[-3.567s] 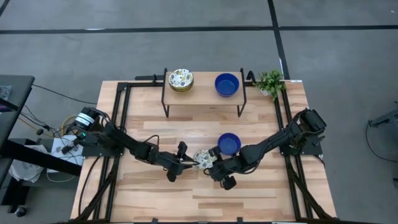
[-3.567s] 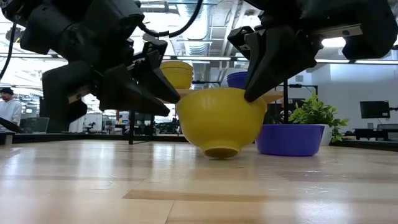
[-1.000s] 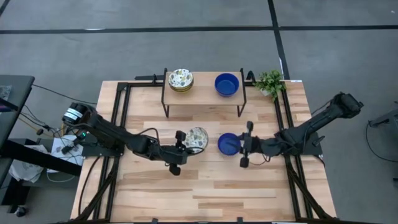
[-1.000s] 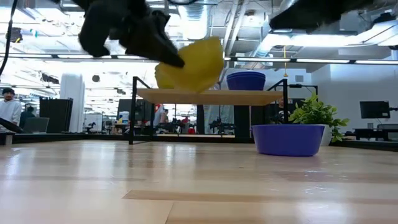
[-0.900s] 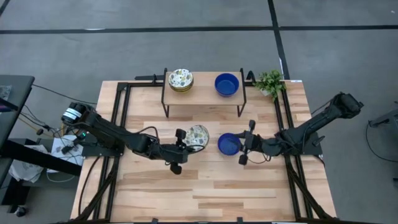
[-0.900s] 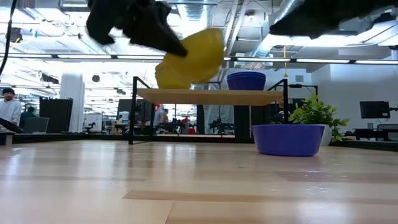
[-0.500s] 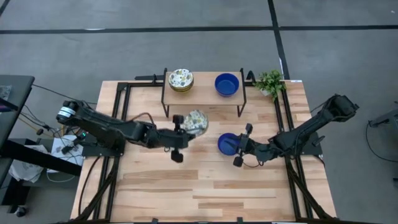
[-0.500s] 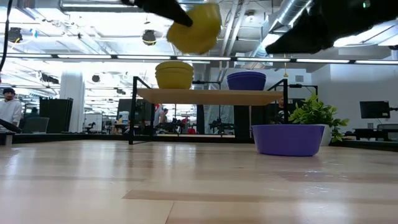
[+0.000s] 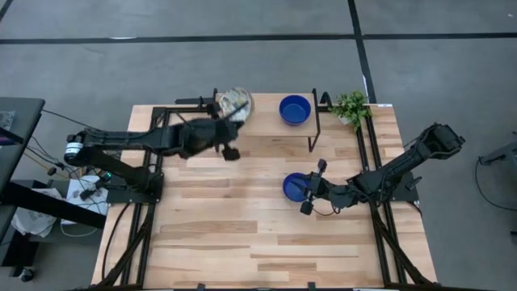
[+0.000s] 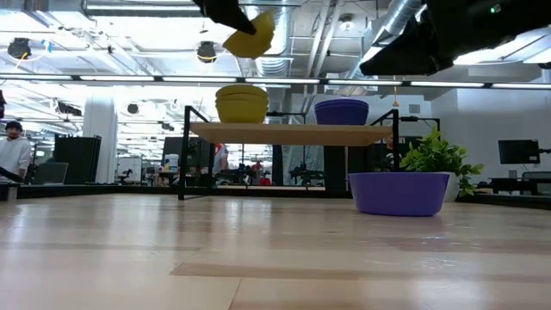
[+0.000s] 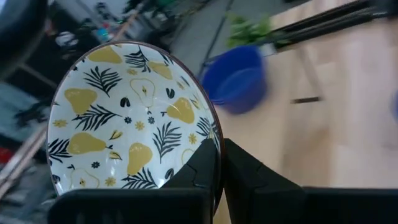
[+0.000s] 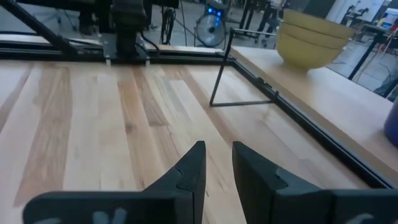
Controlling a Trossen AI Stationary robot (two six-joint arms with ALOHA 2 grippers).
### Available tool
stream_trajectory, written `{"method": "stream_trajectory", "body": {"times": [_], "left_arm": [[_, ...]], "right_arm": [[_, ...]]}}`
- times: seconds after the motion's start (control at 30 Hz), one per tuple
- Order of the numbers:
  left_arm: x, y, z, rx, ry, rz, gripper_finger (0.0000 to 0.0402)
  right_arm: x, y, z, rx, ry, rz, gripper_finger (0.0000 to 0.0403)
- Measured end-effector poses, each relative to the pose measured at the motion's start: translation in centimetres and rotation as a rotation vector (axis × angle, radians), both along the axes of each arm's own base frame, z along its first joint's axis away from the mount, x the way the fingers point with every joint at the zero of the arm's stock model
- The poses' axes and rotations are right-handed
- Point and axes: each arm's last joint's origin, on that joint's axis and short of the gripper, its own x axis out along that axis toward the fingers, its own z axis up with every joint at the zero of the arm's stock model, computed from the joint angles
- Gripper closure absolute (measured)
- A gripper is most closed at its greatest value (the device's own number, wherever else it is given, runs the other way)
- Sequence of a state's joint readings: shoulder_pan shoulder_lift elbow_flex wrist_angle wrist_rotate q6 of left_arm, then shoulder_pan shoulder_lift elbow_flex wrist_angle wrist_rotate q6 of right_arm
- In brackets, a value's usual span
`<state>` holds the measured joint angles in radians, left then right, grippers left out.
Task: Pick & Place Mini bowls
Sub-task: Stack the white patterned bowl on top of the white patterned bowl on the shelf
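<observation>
Left gripper (image 9: 229, 115): clamped on the rim of a pear-patterned mini bowl (image 9: 235, 102), which it holds tilted in the air above the shelf's left end; the wrist view shows the fingers (image 11: 208, 163) pinching the bowl's edge.
Right gripper (image 9: 313, 186): fingers nearly together with a narrow gap, nothing between them; it hangs just at 3 o'clock of the blue bowl on the table (image 9: 296, 187).
Stacked yellow bowls (image 10: 242, 102): on the left end of the shelf (image 9: 266, 125), right under the held bowl.
Blue bowl on the shelf (image 9: 295, 109): on the shelf's right end.
Potted plant (image 9: 351, 106): at the table's 1 o'clock corner, beside the shelf.
Table (image 9: 242, 234): light wood, its near half bare.
</observation>
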<state>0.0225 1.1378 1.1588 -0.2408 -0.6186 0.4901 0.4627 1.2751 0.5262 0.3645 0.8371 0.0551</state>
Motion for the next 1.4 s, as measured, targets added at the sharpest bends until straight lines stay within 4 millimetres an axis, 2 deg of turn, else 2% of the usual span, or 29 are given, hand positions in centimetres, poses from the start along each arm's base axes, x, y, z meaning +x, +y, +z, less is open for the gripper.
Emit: {"method": "stream_trajectory", "body": {"times": [0.17,0.3,0.53,0.73,1.1,1.4], "left_arm": [[-0.1,3.5,0.2,0.034,0.005,0.128,0.0387],[-0.2,6.2,-0.5,-0.01,0.021,0.163,0.0387],[0.7,8.6,-2.6,-0.13,0.085,0.136,0.0388],[1.2,8.8,-3.8,-0.166,0.153,0.123,0.0387],[0.3,8.1,-3.0,-0.177,0.133,0.068,0.0379],[0.2,8.0,-3.1,-0.192,0.147,0.039,0.0376]], "right_arm": [[0.0,0.0,0.0,-0.001,-0.002,0.0,0.0333],[0.0,0.0,0.1,0.003,-0.009,0.0,0.0333],[0.0,0.0,0.1,0.004,-0.009,0.003,0.0333],[0.0,0.0,0.1,0.004,-0.008,0.004,0.0333],[0.0,0.0,0.1,0.004,-0.008,0.004,0.0333],[0.0,0.0,0.1,0.004,-0.008,0.004,0.0333]]}}
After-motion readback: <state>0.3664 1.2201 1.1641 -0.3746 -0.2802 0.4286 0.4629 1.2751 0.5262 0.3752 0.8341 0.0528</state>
